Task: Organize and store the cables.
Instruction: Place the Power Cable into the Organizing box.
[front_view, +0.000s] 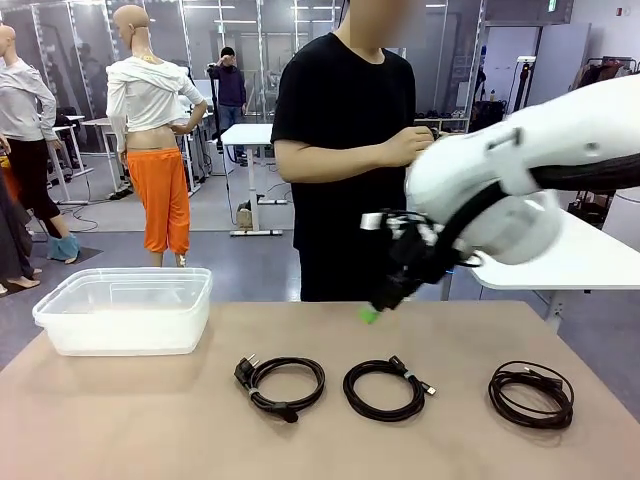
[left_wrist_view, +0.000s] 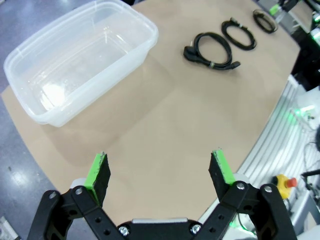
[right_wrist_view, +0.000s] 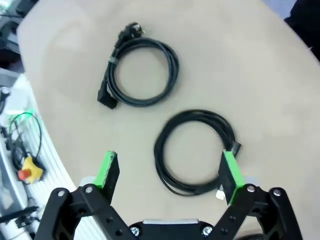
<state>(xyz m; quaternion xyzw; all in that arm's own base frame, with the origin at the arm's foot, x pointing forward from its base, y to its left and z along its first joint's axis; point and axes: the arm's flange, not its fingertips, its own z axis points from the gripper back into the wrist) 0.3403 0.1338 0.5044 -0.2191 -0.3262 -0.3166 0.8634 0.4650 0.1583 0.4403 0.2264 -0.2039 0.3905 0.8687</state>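
Well, from the front, three coiled cables lie in a row on the worktop (front_view: 150, 430): plug-ended cable (front_view: 280, 385), middle cable (front_view: 388, 388), right cable (front_view: 531, 393). My right claw (front_view: 378, 305) hangs above them, and a clear tub (front_view: 125, 325) sits off left. My left wrist shows my left claw (left_wrist_view: 160, 172) spread wide over bare worktop near the tub — my right wrist shows that claw's fingers apart too, over the middle cable.

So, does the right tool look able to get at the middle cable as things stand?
Likely yes: the open right tool hangs above the middle cable, with nothing lying over the coil.
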